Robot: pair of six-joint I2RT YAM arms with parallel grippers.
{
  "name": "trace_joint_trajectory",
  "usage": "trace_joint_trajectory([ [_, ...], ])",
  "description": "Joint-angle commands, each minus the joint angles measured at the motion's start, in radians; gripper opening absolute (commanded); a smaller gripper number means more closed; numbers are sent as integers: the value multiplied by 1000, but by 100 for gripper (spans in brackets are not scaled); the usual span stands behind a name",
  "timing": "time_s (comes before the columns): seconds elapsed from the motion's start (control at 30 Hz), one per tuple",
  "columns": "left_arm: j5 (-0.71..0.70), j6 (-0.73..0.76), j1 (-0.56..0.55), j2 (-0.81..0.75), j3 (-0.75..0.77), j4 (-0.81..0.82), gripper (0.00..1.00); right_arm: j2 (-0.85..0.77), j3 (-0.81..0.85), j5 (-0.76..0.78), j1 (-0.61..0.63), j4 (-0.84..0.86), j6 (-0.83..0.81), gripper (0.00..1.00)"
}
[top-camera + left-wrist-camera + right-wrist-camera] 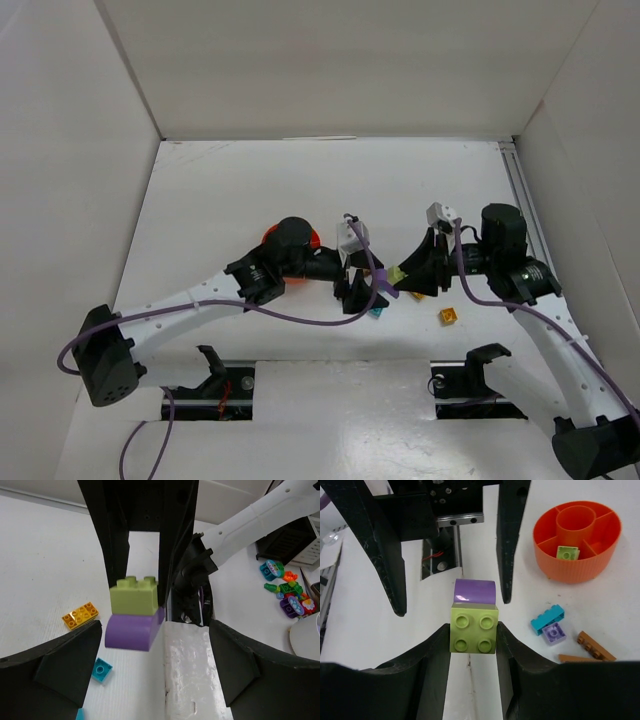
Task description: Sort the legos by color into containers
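My right gripper (473, 630) is shut on a pale yellow-green brick (473, 628) that has a purple curved brick (475, 591) stuck to its far side. Both hang above the table. The joined pair also shows in the left wrist view, yellow-green (134, 596) over purple (131, 632). My left gripper (156, 645) is open; its fingers (506, 580) stand on either side of the purple brick without touching it. The orange dish (577, 567) holds one yellow-green brick (568, 553) in a wedge compartment. In the top view both grippers meet at the table's middle, left (358, 292) and right (398, 275).
Loose bricks lie on the table: teal (547, 619), pale purple (554, 632), two brown (595, 652), orange-yellow (80, 615) and a small teal one (101, 670). The left arm covers most of the orange dish (268, 236) in the top view. White walls enclose the table.
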Motion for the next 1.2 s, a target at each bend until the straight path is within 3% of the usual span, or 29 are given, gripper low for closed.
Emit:
trace_joint_trajectory([
  [0.0, 2, 22, -10, -5, 63, 85, 85, 12, 31, -23, 39, 8, -25, 0],
  [0.2, -63, 45, -1, 15, 92, 49, 95, 1, 51, 12, 39, -20, -46, 0],
  [0.33, -47, 54, -1, 15, 92, 40, 95, -8, 60, 12, 39, -38, -46, 0],
  [0.67, 79, 120, -1, -26, 32, 94, 83, 24, 60, -49, 39, 2, -46, 0],
  [0.8, 79, 120, 22, -11, 32, 94, 84, 3, 69, -60, 39, 2, -46, 0],
  [0.97, 217, 76, 62, 40, 42, 140, 84, -20, 69, -45, 39, 2, -46, 0],
  [1.17, 226, 76, 71, 72, 75, 131, 73, -20, 88, -45, 39, 11, -56, 0],
])
